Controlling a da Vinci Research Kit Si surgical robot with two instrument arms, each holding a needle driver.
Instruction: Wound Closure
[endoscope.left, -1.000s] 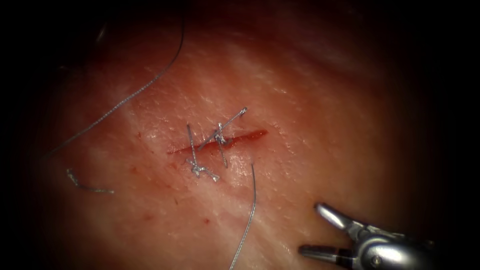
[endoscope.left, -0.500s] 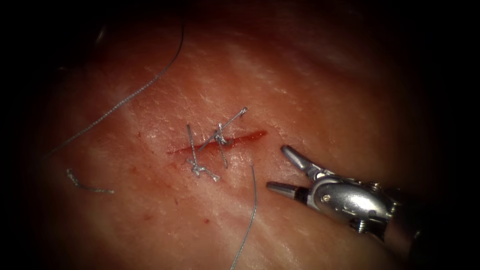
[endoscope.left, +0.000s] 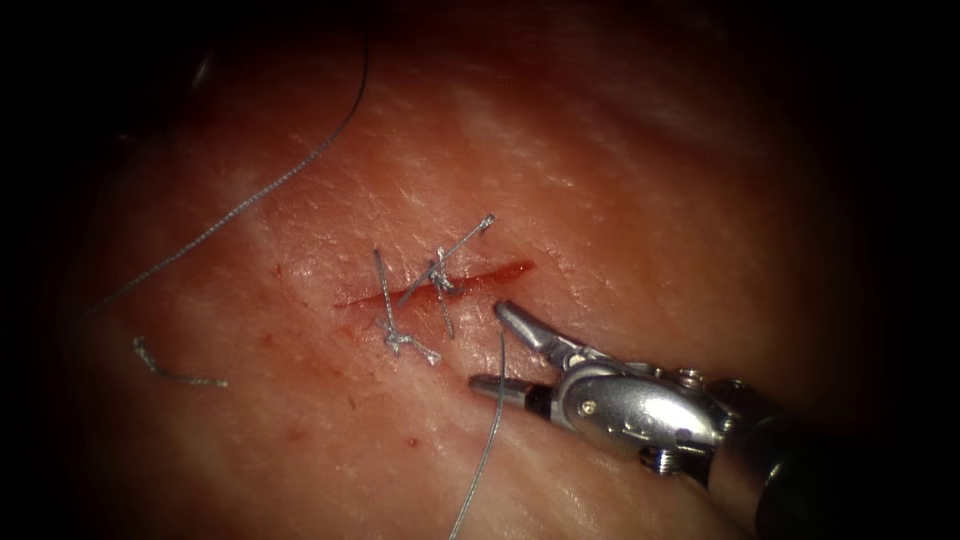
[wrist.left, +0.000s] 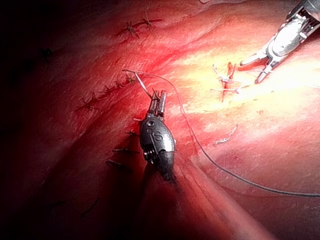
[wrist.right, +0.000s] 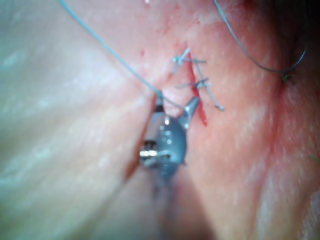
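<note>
Right tool gaped wide at five o'clock of the cut, straddling the loose thread, gripping nothing; left tool clenched on needle.

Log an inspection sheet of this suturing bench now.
Surface: tissue, its cut red with fluid.
Job's things: two stitches cross the cut; one strand of thread ends just below the cut, and a longer one lies to the cut's left.
Clutter: cut end lying left of the cut.
End effectors: right end effector open, jaws either side of the strand's end, gripping nothing; left end effector looks shut on the needle, away from the cut.
Cables: nothing seen.
Surroundings: older stitched rows on the tissue in the left wrist view.
</note>
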